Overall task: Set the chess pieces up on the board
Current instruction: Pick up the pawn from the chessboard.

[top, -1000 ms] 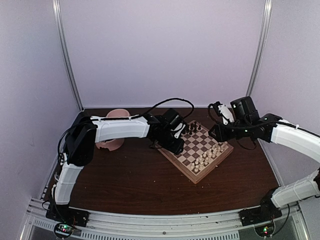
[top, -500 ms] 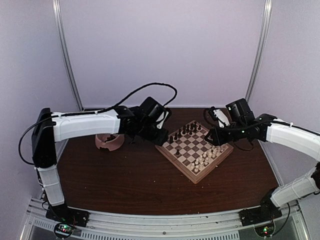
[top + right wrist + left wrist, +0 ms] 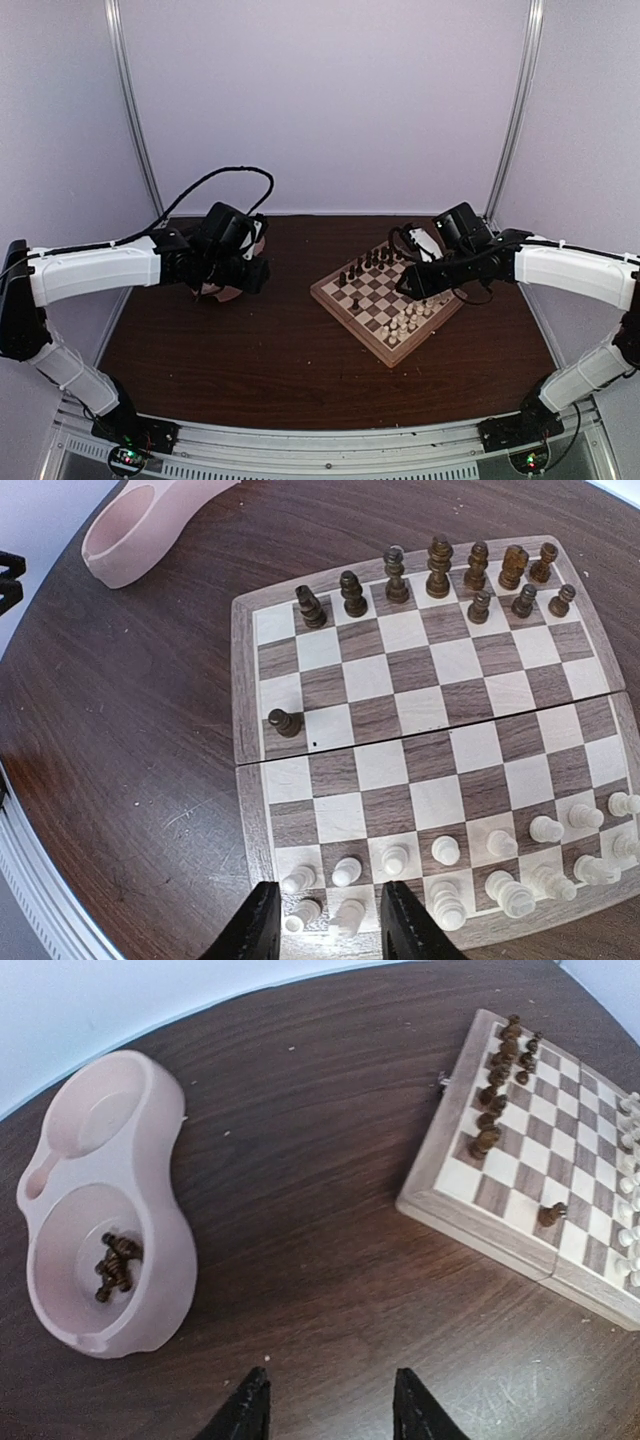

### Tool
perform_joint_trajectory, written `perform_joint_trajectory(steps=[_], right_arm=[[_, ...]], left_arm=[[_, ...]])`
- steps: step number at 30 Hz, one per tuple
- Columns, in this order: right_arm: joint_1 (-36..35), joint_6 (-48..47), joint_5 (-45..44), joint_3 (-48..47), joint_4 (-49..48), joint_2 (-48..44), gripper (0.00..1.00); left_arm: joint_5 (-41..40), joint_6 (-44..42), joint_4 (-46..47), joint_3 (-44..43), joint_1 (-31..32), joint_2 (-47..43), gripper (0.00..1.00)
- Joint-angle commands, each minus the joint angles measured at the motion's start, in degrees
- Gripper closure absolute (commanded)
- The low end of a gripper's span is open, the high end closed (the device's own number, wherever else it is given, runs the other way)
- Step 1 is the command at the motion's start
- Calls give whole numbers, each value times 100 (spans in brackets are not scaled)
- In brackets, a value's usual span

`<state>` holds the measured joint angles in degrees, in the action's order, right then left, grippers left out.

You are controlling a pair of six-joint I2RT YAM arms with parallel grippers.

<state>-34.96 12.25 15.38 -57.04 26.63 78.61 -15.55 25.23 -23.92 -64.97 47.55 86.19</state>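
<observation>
On the bench (image 3: pixel 300 1150): the board (image 3: pixel 440 710) lies flat towards the right side, turned so that one corner points to the arms; the pink double bowl (image 3: pixel 165 1190) stands well apart from it, on the left.
Dark chess pieces on the board (image 3: pixel 437 568): they stand upright in a row along the board edge opposite the pale pieces, and a few more stand just in front of this row at one end.
Single dark piece (image 3: pixel 285 722): it stands alone on a square of the outer column on the bowl side, a few squares away from the row.
Dark chess pieces in the bowl (image 3: pixel 115 1263): a small heap lies in one of the two hollows, the pieces on their sides and touching each other.
Pale chessmen (image 3: pixel 445 851): they stand in two rows on the opposite side of the board.
Left gripper (image 3: pixel 328 1400): it hangs over bare bench near the bowl, the fingers apart with nothing between them.
Right gripper (image 3: pixel 325 920): it hangs over the board edge with the pale rows, the fingers apart, holding nothing and touching no piece.
</observation>
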Motion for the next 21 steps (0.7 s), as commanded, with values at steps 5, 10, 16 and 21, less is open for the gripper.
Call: perform_joint_trajectory(steps=[5, 10, 16, 21], right_arm=[[-385, 50, -302, -409, -149, 398, 63], [-532, 145, -326, -623, -138, 928, 63], [-772, 156, -367, -1099, -66, 1685, 64], [-878, 99, -491, -1650, 182, 2281, 64]], left_arm=[[69, 22, 400, 816, -633, -888, 55], [284, 86, 399, 1035, -1064, -1016, 53], [492, 83, 371, 1089, -1417, -1023, 53], [500, 29, 378, 1124, -1558, -1008, 53]])
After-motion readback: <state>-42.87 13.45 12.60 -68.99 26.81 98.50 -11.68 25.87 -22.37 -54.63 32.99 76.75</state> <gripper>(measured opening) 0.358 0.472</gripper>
